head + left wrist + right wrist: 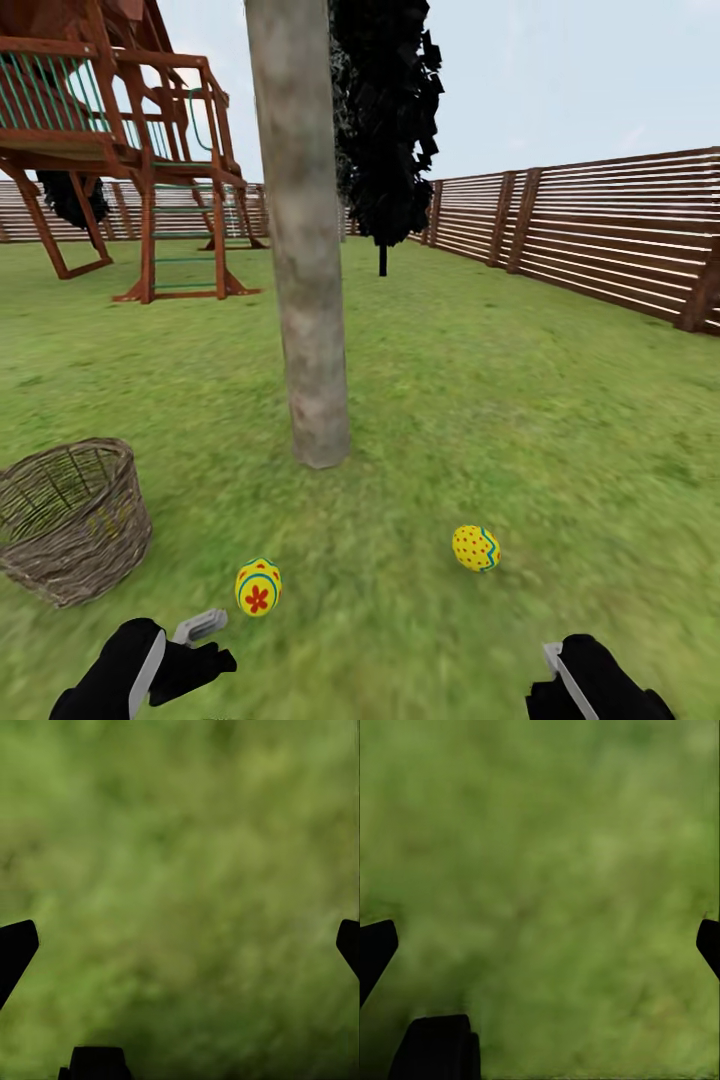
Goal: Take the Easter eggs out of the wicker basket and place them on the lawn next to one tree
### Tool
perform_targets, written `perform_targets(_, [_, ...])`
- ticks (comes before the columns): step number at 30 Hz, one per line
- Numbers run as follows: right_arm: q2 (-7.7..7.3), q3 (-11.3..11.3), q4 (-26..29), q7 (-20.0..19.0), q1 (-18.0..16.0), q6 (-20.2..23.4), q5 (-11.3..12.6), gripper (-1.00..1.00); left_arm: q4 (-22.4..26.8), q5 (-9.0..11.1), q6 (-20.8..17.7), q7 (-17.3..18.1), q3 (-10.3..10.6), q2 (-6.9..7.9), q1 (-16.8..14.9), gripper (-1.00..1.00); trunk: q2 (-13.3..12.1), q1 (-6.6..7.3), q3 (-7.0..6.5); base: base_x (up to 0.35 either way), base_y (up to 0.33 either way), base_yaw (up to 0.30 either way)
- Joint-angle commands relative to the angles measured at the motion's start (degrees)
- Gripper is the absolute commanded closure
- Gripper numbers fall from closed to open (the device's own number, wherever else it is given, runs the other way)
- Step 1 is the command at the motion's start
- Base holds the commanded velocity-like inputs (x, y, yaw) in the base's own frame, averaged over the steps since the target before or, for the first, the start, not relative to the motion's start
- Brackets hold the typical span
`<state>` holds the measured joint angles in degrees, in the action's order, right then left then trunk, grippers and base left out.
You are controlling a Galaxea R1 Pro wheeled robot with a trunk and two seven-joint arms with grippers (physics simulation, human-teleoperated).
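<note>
Eggs: two Easter eggs (258, 586) (475, 548) on lawn (520, 420), lower centre, near tree (305, 300).
Wicker basket (72, 520): lower left.
Left gripper (180, 937): spread wide, empty.
Right gripper (540, 941): spread wide, empty.

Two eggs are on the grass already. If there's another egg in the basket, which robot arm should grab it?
Probably the left. The wicker basket sits on the robot's left, close to the left gripper, which is open and empty. The right gripper is farther away, past both Easter eggs.
</note>
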<state>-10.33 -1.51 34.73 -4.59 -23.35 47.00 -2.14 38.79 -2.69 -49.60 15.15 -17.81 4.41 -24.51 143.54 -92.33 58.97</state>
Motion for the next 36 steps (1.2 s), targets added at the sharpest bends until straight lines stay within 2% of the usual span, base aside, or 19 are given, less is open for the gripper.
perform_targets(1, [-0.04,-0.2,0.1,-0.3,0.0,0.3,-0.3,-1.0,0.1,-0.3,-0.2,0.4,-0.2,-0.02,0.0,-1.0,0.0,0.06,-0.18,-0.276,0.213,-0.288])
perform_targets(11, [0.0,-0.2,0.1,-0.2,-0.1,0.2,-0.3,-1.0,0.1,-0.1,-0.2,0.6,-0.2,-0.01,0.0,-1.0,-0.1,0.32,-2.51,-0.267,0.213,-0.263])
perform_targets(24, [0.02,-0.2,0.1,-0.4,0.0,0.2,-0.3,-1.0,0.1,-0.1,-0.2,0.6,-0.2,-0.01,0.0,-1.0,-0.3,0.66,-5.4,-0.26,0.213,-0.014])
perform_targets(36, [0.22,-0.2,0.1,-0.3,0.0,0.3,-0.5,-1.0,0.1,-0.2,-0.2,0.4,-0.3,-0.06,0.0,-1.0,-5.1,3.29,-7.55,-0.188,0.176,0.0])
